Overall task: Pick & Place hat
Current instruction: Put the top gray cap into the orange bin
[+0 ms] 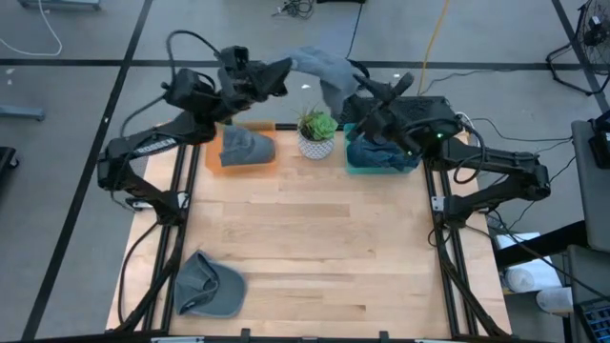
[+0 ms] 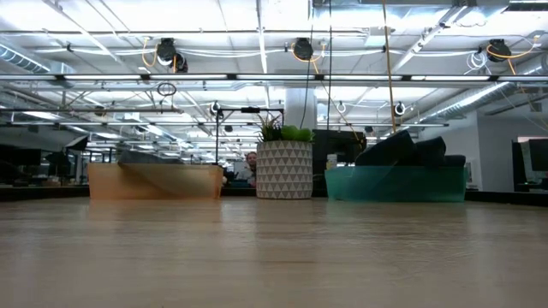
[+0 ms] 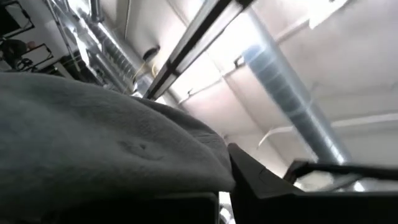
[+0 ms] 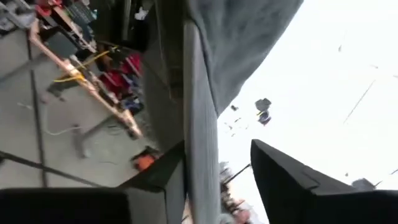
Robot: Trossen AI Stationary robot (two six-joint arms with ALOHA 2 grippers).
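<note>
Both arms are raised over the table's far edge with a grey hat (image 1: 321,69) held up between them, above a potted plant (image 1: 316,133). My left gripper (image 1: 284,70) is shut on the hat's left side. My right gripper (image 1: 360,84) is open at its right side. In the right wrist view a thin edge of the hat (image 4: 198,124) runs between the fingers, close beside one finger (image 4: 163,180) and apart from the other (image 4: 292,180). A second grey cap (image 1: 210,286) lies flat on the table's near left corner. My left gripper holds the grey hat by the cloth of its left side (image 3: 186,155), pinched between the two fingers, one of them (image 3: 261,180) showing beside the cloth. It comes tilted upward from the table's left. The hat is lifted clear and droops toward the right gripper. My right gripper has the hat's edge (image 4: 200,162) next to one finger; whether it touches I cannot tell.
At the table's far edge an orange bin (image 1: 225,160) holds a grey hat, and a teal bin (image 1: 355,164) holds dark hats, with the potted plant between them. The wooden table top (image 1: 305,238) stretches from the bins to the near edge.
</note>
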